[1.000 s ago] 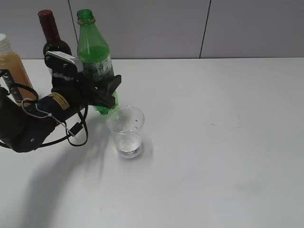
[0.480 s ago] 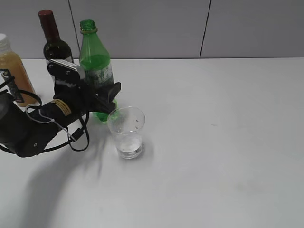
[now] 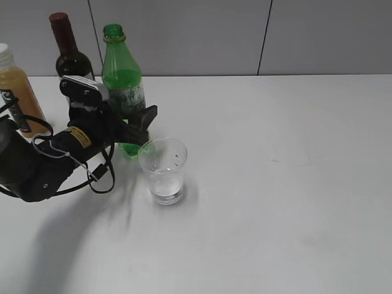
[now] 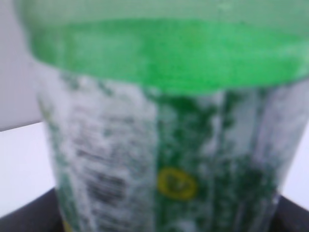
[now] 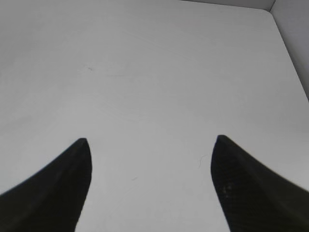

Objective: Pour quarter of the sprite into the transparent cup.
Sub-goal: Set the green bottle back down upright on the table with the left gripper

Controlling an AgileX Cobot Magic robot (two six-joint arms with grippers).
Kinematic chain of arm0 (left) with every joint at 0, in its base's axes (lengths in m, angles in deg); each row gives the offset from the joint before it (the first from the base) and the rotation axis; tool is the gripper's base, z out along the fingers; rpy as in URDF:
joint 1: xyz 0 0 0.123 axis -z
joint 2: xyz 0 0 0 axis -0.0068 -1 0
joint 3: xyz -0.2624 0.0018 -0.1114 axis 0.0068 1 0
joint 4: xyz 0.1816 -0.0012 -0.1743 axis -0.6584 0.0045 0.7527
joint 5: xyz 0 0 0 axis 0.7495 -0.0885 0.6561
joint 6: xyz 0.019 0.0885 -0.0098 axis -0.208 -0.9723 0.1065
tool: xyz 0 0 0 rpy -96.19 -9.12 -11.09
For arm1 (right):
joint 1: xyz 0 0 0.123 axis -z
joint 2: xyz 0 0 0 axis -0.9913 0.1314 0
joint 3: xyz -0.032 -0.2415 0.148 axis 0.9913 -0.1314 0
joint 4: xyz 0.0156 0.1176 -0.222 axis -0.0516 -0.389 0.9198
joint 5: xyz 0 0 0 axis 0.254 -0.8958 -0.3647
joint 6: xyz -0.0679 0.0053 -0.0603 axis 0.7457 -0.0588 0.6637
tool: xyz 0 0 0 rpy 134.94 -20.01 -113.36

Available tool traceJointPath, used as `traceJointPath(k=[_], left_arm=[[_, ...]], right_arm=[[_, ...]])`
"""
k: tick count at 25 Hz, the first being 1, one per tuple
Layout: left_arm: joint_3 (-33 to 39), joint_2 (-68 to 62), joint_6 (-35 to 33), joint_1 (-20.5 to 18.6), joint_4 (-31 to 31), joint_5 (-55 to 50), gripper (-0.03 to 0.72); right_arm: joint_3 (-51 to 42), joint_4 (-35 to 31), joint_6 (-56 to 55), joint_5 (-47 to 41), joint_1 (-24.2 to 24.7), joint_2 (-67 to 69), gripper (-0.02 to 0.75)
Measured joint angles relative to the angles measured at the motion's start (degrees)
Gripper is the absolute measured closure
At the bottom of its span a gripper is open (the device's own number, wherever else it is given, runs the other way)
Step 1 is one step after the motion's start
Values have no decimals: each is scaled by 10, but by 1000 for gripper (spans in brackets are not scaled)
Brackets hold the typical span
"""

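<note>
The sprite, a green bottle with no cap, stands upright on the white table just behind and left of the transparent cup. The cup holds a little clear liquid at its bottom. My left gripper reaches in from the left, its jaws on either side of the bottle's label; one dark finger shows at the bottle's right side. The left wrist view is filled by the blurred label of the sprite; whether the fingers press on it does not show. My right gripper is open over bare table, holding nothing.
A dark wine bottle with a red top stands behind my left arm. An orange juice bottle is at the far left edge. The white table stretches to the right of the cup, up to a grey wall.
The sprite, a second ago tilted and off the table beside the cup, has come down and now stands upright on the table. The left arm lowered with it.
</note>
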Motion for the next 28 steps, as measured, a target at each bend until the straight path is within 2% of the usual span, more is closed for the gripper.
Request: traceJointPath(k=[13, 21, 28], left_arm=[[0, 44, 1, 1, 2, -14, 143], [0, 42, 2, 0, 35, -30, 135], [-1, 41, 2, 0, 33, -16, 76]], right_arm=[[0, 0, 0, 0, 0, 0, 144], [0, 0, 0, 0, 0, 0, 144], [0, 0, 0, 0, 0, 0, 144]])
